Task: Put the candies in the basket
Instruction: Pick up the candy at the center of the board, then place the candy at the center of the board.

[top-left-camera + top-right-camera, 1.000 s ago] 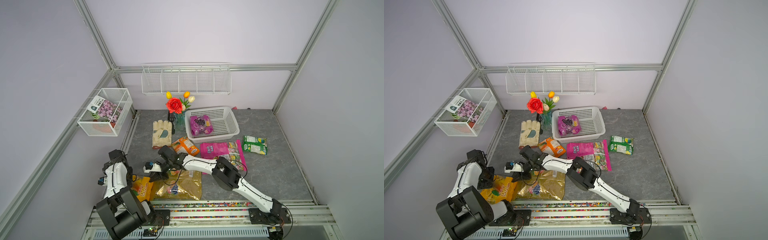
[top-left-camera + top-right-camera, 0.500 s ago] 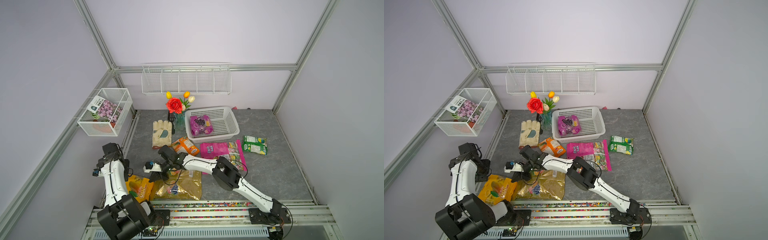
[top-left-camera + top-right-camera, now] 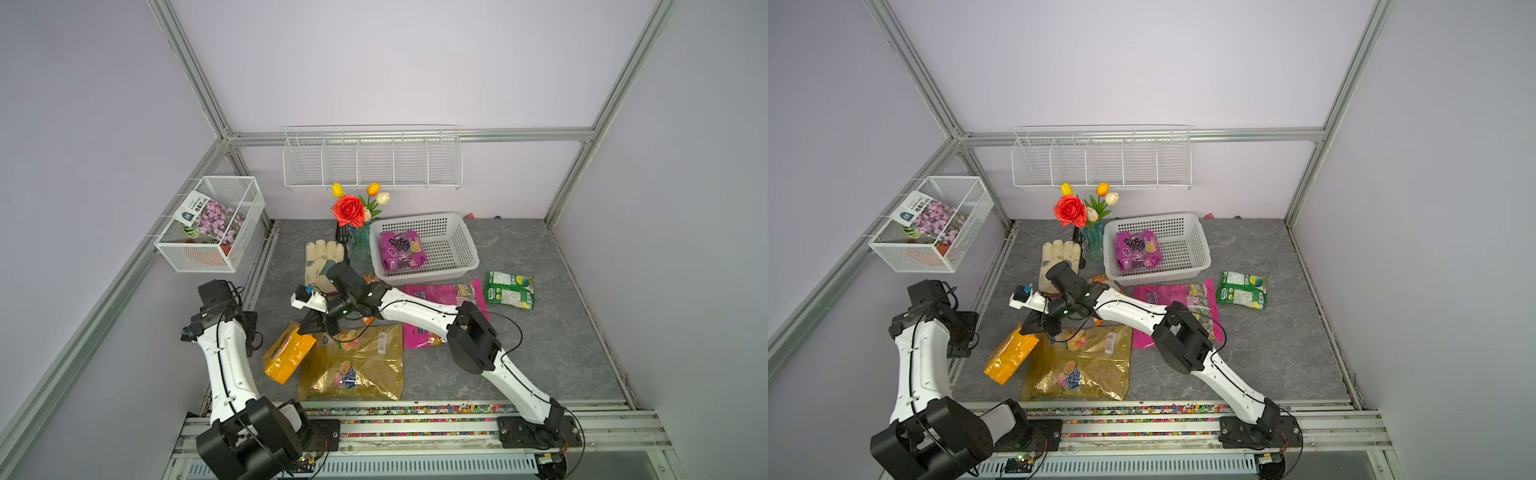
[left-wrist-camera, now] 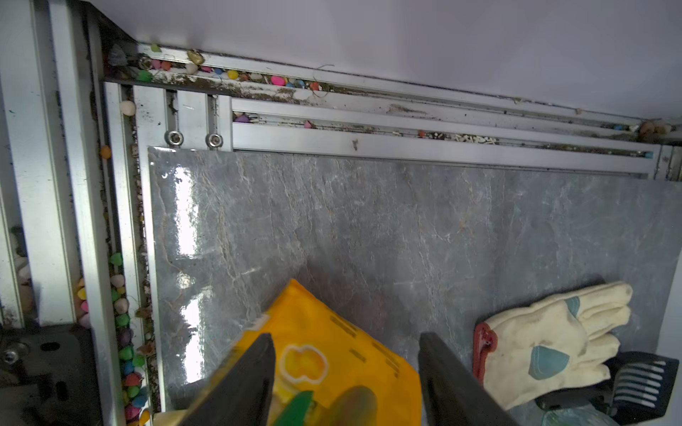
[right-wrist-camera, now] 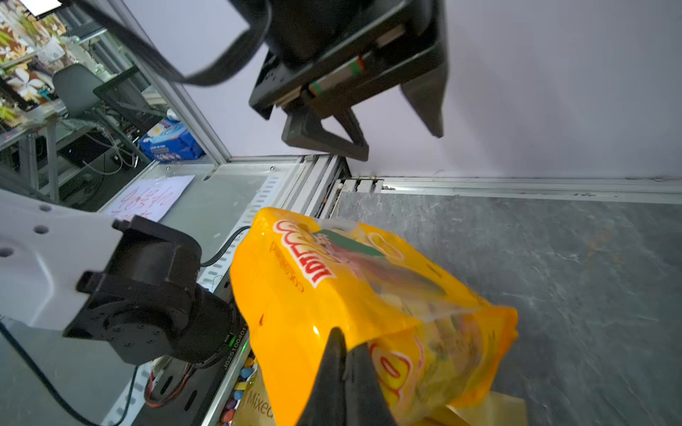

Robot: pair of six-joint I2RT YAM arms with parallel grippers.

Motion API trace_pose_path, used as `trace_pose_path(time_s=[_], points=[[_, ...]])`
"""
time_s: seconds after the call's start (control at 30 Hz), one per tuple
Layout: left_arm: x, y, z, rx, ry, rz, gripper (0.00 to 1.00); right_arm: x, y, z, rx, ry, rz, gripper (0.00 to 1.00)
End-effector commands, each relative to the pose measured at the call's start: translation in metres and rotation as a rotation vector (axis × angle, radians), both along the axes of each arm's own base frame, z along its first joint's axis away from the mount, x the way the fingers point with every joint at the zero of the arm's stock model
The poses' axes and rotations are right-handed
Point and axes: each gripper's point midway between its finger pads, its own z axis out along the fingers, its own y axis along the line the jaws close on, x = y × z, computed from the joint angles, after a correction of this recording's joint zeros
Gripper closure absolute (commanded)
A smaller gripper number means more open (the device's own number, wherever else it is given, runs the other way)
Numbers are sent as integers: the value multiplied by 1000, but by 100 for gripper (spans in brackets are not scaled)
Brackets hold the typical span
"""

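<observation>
At the far left, the left arm (image 3: pixel 224 357) stands folded at the edge of the table (image 3: pixel 540 353). The left jaws are parted wide and hold nothing. I judge that it stands clear there so the other arm can work.

Next comes the yellow bag (image 3: pixel 289 353), overlapping the left edge of the gold bag (image 3: pixel 357 370). The right jaws are pinched fully together on its upper corner, probably because the flat edge of a slippery pouch suits thin tips.

To get there, the right arm (image 3: pixel 419 307) reaches over the orange bag (image 3: pixel 368 277), hiding most of it, and over the magenta bag (image 3: pixel 436 291). Behind them, the basket (image 3: pixel 459 243) holds only the purple bag (image 3: pixel 402 249). The green bag (image 3: pixel 509 291) lies furthest right on the table, apart from the rest. By my count one of the six is in.

In the top views the grip is too small to judge. The right wrist view shows the dark tips meeting on the bag's edge with that end raised, and the left jaws hanging empty above it. Whether the bag's far end touches the table I cannot tell. The left wrist view frames the bag between the left jaws as if gripped, but the other views show them well apart. It also shows the glove (image 4: pixel 553 343) close up.
</observation>
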Motion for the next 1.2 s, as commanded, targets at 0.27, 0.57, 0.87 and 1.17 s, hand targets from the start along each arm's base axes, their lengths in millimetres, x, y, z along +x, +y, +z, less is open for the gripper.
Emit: trace_pose_path(time_s=[0.27, 0.57, 0.87, 1.17], points=[[45, -55, 6, 20, -64, -339, 31, 30, -61, 74, 84, 97, -207, 100], [70, -110, 7, -70, -142, -582, 31, 37, -124, 93, -49, 18, -428, 100], [84, -191, -2, -150, -93, -876, 30, 33, -235, 108, -181, -199, -750, 100], [83, -254, -12, -167, -89, -1017, 30, 65, -366, 115, -287, -225, -1113, 100]])
